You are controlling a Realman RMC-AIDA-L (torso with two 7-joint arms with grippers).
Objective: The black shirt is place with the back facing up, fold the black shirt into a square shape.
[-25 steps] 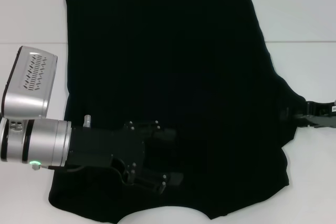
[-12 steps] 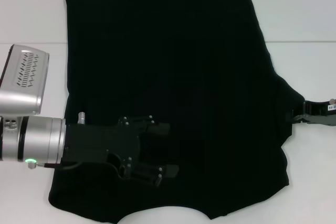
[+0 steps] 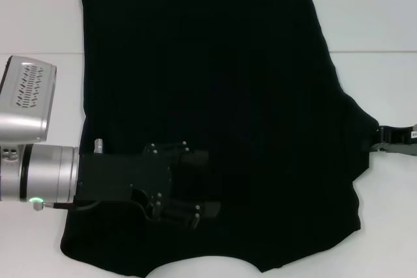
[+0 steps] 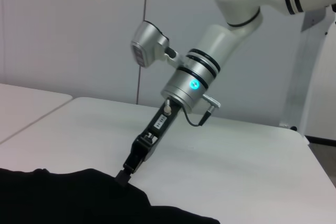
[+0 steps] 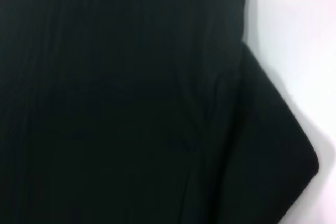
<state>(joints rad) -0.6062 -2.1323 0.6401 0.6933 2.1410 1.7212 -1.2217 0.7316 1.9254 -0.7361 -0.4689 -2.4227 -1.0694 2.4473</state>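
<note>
Two hands (image 3: 195, 190) work the black shirt (image 3: 215, 96), which lies flat on the white bench (image 3: 378, 17), long axis running away from the robot. The left hand hovers over the shirt's near-left part, fingers apart. The right hand (image 3: 374, 148) pinches the right sleeve tip, so the likely next move is a pull rightward, away from the body.

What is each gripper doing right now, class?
Left gripper: fingers open, over the black shirt, holding nothing.
Right gripper: fingers closed on the shirt's sleeve edge.
</note>
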